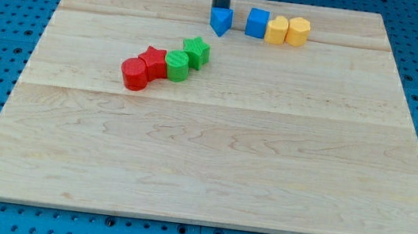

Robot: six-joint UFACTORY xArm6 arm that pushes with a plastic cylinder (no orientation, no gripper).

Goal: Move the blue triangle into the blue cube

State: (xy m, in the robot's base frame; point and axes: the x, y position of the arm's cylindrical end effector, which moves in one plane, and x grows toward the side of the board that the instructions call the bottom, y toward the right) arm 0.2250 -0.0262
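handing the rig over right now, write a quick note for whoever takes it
My tip: at the view's top, right behind the small blue triangle block, its very end hidden by that block; contact cannot be confirmed.
Blue triangle: to the view's left of the blue cube block, a small gap between them.
Two yellow blocks sit against the cube's right side.
Done: tip is positioned at the triangle.
Left: push the triangle toward the view's right until it meets the cube.
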